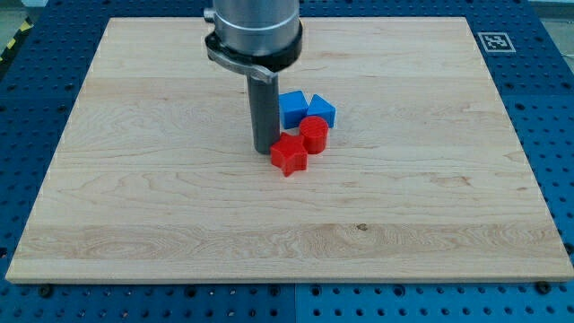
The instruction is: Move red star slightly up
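Observation:
The red star [288,154] lies near the middle of the wooden board [134,197]. My tip [265,150] stands right at the star's left edge, touching or almost touching it. A red cylinder [313,135] sits against the star's upper right. Above it are two blue blocks side by side: a blue cube-like block [291,109], partly behind the rod, and a blue triangular block [321,110] to its right.
The arm's grey body [254,31] hangs over the board's top middle. A black-and-white marker tag [495,41] is at the board's top right corner. Blue perforated table surface [552,108] surrounds the board.

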Robot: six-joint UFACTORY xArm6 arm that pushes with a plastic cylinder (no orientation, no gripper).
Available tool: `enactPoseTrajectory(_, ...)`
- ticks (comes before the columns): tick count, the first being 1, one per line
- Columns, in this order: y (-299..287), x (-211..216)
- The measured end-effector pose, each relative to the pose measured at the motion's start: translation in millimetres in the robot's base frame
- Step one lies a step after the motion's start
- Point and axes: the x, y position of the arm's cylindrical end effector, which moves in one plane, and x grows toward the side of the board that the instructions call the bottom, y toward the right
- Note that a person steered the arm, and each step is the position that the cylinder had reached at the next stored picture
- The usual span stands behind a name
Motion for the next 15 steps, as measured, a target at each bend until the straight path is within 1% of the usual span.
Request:
enactPoseTrajectory(1, 7.6, 15.0)
enactPoseTrajectory(2, 7.6, 15.0)
enactPoseTrajectory(3, 3.1, 24.3)
enactPoseTrajectory(4, -9.3, 57.5)
enactPoseTrajectory(5, 25.4, 67.4)
enactPoseTrajectory(7, 83.6, 63.4)
enactPoseTrajectory(8, 86.5, 58.7)
enactPoseTrajectory(10, 63.5, 58.7)
enactPoseTrajectory(12, 37.2, 46.6)
enactPoseTrajectory(15, 33.0, 26.4)
